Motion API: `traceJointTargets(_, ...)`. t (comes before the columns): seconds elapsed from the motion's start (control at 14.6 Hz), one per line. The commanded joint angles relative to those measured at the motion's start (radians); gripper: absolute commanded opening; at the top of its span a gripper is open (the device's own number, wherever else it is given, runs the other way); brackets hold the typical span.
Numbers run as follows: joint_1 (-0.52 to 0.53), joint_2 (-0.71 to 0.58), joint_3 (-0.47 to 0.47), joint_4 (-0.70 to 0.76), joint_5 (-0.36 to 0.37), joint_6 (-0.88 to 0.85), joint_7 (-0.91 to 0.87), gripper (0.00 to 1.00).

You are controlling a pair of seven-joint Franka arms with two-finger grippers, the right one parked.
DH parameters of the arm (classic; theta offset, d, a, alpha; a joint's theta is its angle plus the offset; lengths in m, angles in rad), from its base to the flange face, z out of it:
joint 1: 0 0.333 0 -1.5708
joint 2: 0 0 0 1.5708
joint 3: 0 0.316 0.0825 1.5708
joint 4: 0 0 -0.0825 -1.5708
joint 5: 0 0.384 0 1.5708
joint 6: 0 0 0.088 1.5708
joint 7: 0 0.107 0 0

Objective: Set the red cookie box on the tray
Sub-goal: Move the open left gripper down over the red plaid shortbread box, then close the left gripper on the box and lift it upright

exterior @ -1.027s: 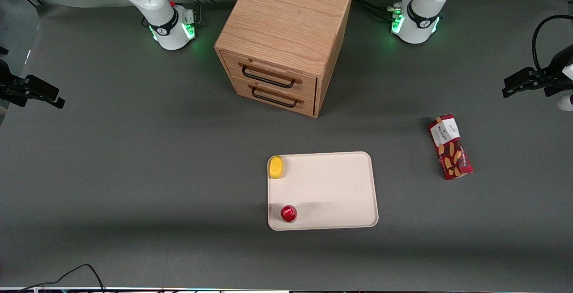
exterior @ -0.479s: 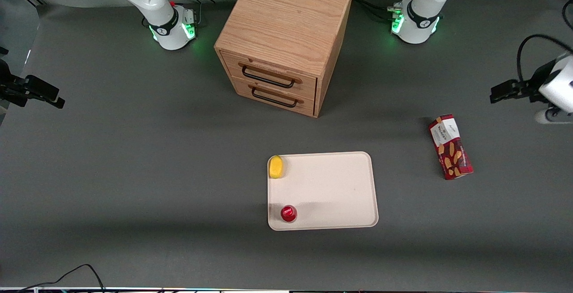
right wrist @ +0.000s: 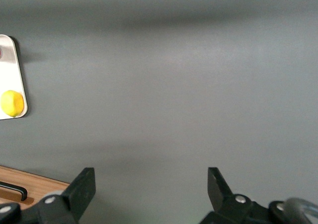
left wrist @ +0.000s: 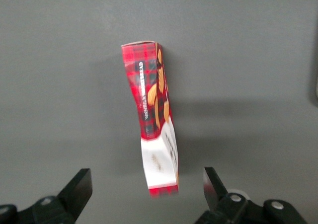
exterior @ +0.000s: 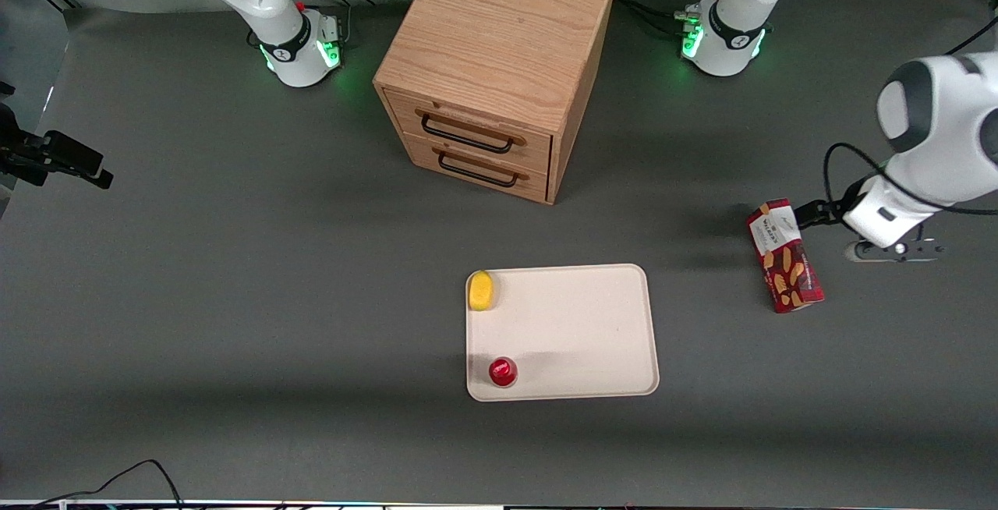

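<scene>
The red cookie box (exterior: 783,255) lies flat on the grey table, toward the working arm's end, well apart from the cream-white tray (exterior: 577,331). Its white label end is farther from the front camera. My left gripper (exterior: 811,212) hovers just beside and above that label end. In the left wrist view the box (left wrist: 154,110) stretches away from the gripper (left wrist: 146,186), whose two black fingers (left wrist: 79,189) stand wide open on either side of the label end, touching nothing.
A yellow lemon (exterior: 481,290) and a small round red can (exterior: 503,371) sit on the tray along its edge toward the parked arm. A wooden two-drawer cabinet (exterior: 499,65) stands farther from the front camera than the tray.
The left arm has swung in from the table's edge toward the cookie box and lowered, so the gripper is now over the box's label end. The box and tray have not moved.
</scene>
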Motion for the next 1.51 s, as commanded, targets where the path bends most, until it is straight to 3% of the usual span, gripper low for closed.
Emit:
traceJointTargets(0.0, 0.0, 0.051, 0.004, -0.09, -0.012, 0.206, 0.017, 1.0)
traceJointTargets(0.27, 0.0, 0.175, 0.002, -0.109, -0.063, 0.42, 0.026, 0.99)
traceJointTargets(0.34, 0.0, 0.192, 0.002, -0.109, -0.069, 0.442, 0.038, 0.87)
traceJointTargets(0.41, 0.0, 0.203, 0.001, -0.109, -0.078, 0.449, 0.043, 0.67)
traceJointTargets(0.55, -0.001, 0.206, -0.001, -0.112, -0.121, 0.454, 0.049, 0.0)
traceJointTargets(0.82, -0.007, 0.174, -0.004, -0.112, -0.141, 0.413, 0.048, 0.0)
traceJointTargets(1.1, -0.016, 0.016, -0.007, -0.01, -0.139, 0.026, 0.028, 0.0)
traceJointTargets(1.23, -0.02, -0.035, -0.009, 0.148, -0.127, -0.252, 0.002, 0.0)
traceJointTargets(1.44, -0.041, -0.006, -0.018, 0.514, -0.083, -0.669, -0.081, 0.0)
